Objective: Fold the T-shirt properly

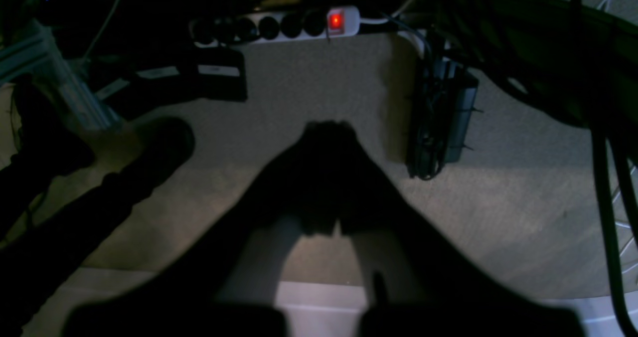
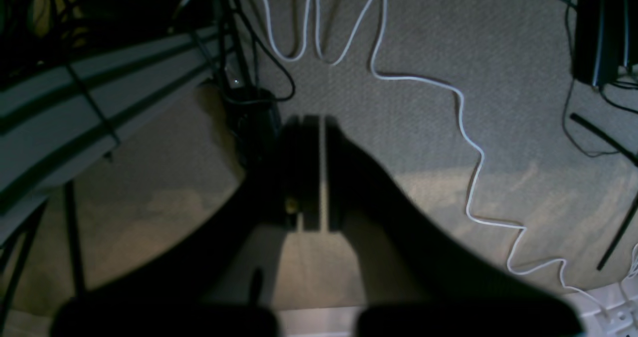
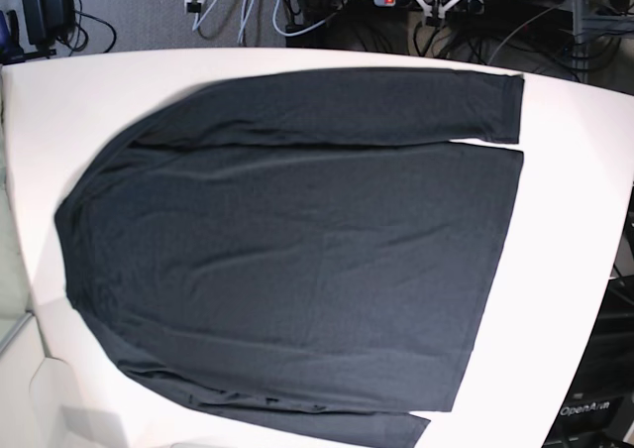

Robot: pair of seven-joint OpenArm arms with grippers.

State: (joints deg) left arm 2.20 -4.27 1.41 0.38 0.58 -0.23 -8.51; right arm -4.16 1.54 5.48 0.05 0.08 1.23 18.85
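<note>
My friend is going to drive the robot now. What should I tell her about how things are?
Left end effector: shut, holding nothing, hanging over the carpet off the table.
Right end effector: shut, holding nothing, also over the carpet.
T-shirt: spread flat on the white table, sleeves lying along its sides.
Done: nothing folded yet.
Left: bring both arms over the table and make every fold.

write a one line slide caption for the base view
Dark long-sleeved T-shirt spread flat and unfolded on the white table, sleeves lying along its sides, both grippers in view at the top edge.
</note>
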